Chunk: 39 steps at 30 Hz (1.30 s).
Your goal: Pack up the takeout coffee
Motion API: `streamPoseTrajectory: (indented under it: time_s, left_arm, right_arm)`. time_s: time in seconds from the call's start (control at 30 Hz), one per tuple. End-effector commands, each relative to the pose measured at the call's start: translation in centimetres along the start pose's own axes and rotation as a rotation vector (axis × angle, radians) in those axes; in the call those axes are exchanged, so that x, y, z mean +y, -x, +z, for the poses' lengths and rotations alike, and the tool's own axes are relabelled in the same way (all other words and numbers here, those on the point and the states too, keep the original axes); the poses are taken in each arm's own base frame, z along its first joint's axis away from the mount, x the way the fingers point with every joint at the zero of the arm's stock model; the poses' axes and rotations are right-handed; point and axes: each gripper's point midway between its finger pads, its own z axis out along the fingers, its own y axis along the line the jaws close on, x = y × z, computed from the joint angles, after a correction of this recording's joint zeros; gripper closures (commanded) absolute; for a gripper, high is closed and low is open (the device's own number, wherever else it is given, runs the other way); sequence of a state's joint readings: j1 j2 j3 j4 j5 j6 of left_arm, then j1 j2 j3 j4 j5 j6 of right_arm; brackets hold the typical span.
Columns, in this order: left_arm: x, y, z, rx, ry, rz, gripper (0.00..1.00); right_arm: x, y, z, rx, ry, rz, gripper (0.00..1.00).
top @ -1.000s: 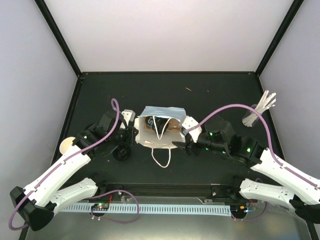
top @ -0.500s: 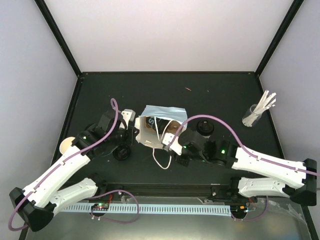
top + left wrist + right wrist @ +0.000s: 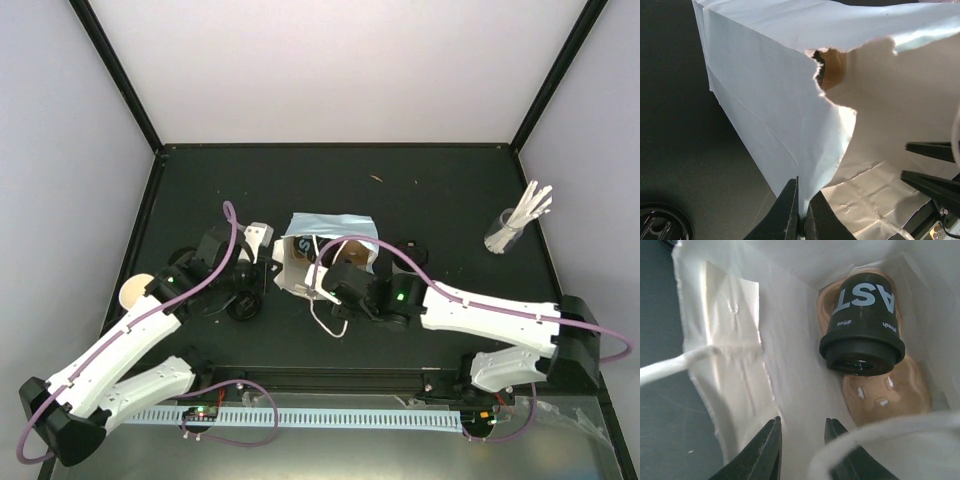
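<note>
Left side: the left gripper (image 3: 801, 202) is pressed tight on the torn side edge of the light-blue bag (image 3: 765, 100), with the paper pinned between its tips.
Right side: the right gripper (image 3: 804, 424) sits at the bag's mouth with its fingers a narrow way apart and white paper showing in the gap. A handle cord (image 3: 875, 432) drapes across one finger. Whether either finger actually bites the paper is hard to tell from this angle.
Cargo: the cup (image 3: 863, 322) is in the bag. It is dark-walled with pale lettering and a black lid fitted, and it sits in the brown carrier (image 3: 890, 390).
Key line: the cup lies ahead of the right gripper, a little to its right and deeper in the bag. Its long axis runs along the bag's depth, lid end facing the fingers.
Nearer arm: the right, looking straight into the mouth. The left is outside at the side wall, and only a sliver of carrier shows through the tear there.
On the table: a black lid (image 3: 243, 305) lies just beside the left arm, outside the bag.
Progress call: the packing looks partway done, with cup and carrier inside and the mouth still to be managed.
Next move: any reach by the right arm goes inward along the cup's axis, so the left pinch has to keep that wall back.
Risk: the torn edge could rip further under tension.
</note>
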<state>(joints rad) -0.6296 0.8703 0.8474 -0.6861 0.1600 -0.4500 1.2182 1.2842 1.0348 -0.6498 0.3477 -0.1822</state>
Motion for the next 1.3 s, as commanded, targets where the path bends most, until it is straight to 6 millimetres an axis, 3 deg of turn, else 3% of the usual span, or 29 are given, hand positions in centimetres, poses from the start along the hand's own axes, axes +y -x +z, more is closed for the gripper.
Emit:
streamPoseTrajectory:
  time_s: [0.0, 0.13, 0.43, 0.77, 1.07, 1.27]
  left_arm:
    - [-1.1, 0.4, 0.0, -0.022, -0.062, 0.012, 0.98]
    - [-1.0, -0.2, 0.3, -0.006, -0.069, 0.011, 0.98]
    - [-0.5, -1.4, 0.5, 0.026, -0.058, 0.026, 0.98]
    - [-0.1, -2.5, 0.7, 0.041, -0.059, 0.022, 0.98]
    - [-0.1, -2.9, 0.9, 0.043, -0.072, 0.006, 0.98]
    - [-0.3, -3.1, 1.2, 0.052, -0.094, -0.008, 0.98]
  right_arm:
    - [-2.0, 2.0, 1.1, -0.023, -0.14, -0.058, 0.69]
    - [-2.9, 3.2, 1.9, -0.044, -0.209, -0.107, 0.58]
    - [-3.2, 2.6, 4.8, 0.048, -0.232, -0.186, 0.52]
    - [-4.5, 2.0, 6.5, 0.104, -0.198, -0.052, 0.28]
    - [-5.4, 1.6, 7.5, 0.059, -0.197, 0.2, 0.01]
    - [-6.0, 1.1, 8.7, 0.053, -0.21, 0.34, 0.0]
